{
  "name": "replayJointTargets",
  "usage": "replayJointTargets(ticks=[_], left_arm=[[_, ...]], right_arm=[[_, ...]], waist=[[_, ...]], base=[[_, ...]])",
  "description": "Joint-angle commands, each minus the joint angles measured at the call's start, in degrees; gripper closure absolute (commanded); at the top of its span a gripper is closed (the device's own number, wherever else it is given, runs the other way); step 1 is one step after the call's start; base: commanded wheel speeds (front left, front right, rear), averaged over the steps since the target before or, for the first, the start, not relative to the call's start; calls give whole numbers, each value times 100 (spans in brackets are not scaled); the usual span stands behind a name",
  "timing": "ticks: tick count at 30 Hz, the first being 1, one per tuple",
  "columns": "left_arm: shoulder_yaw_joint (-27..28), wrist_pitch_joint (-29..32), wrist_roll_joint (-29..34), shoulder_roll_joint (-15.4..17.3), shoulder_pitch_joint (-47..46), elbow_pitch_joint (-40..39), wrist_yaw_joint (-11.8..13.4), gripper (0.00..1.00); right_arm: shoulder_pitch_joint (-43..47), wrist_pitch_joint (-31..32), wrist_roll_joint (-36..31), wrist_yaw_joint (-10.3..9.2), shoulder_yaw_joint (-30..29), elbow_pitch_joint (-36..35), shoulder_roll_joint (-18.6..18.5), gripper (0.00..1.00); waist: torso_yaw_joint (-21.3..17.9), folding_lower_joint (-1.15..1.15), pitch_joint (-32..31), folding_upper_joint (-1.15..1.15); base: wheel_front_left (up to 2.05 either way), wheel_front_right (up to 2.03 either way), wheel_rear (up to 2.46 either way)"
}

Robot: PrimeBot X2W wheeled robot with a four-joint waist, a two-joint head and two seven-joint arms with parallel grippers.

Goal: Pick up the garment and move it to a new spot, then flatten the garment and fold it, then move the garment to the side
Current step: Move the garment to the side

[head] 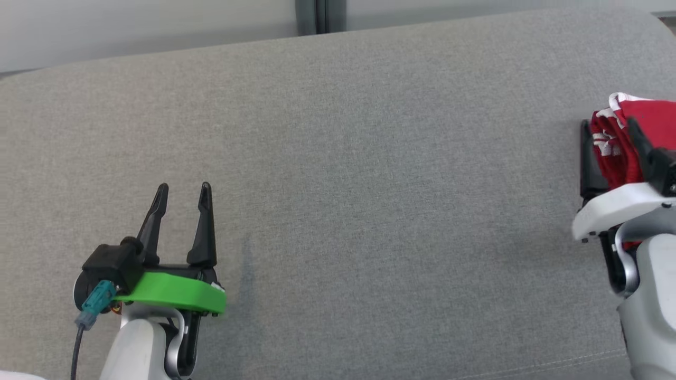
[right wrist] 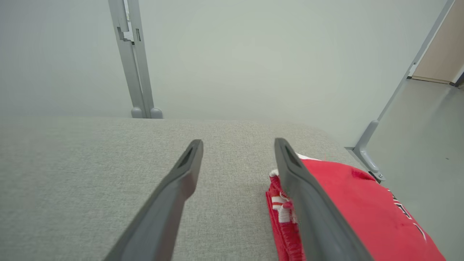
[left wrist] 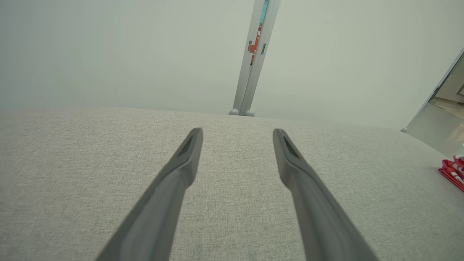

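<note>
Red garment [head: 652, 113] cut off at right edge, partly behind right claw [head: 607, 124]; post label [left wrist: 255, 40] unreadably blurred

The grey counter [head: 369, 158] is covered in coarse, matt woven cloth. The red folded garment [head: 655, 119] is soft knit with ribbed white trim. The left end effector [head: 184, 186] has dark fingers [head: 203, 232] of matt plastic and a green bracket [head: 174, 293] of smooth plastic.
</note>
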Motion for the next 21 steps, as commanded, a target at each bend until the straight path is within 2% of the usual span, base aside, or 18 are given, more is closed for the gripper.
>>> replayJointTargets(ticks=[1, 8, 15, 21], left_arm=[[55, 3, -21, 5, 133, 33, 5, 0], [190, 4, -74, -91, 391, 276, 5, 0], [319, 4, 4, -114, 576, 510, 5, 0], [330, 4, 3, -125, 653, 602, 5, 0]], right_arm=[[217, 23, 42, -12, 73, -160, 89, 0], [1058, 158, 122, -11, 194, -808, 471, 0], [1514, 313, 13, -11, 430, -1037, 691, 0], [1684, 345, 27, -11, 351, -1116, 767, 0]], waist=[[183, 0, -407, 0], [366, 0, -821, 0], [418, 0, -1068, 0], [497, 0, -1151, 0]], base=[[0, 0, 0], [0, 0, 0], [0, 0, 0], [0, 0, 0]])
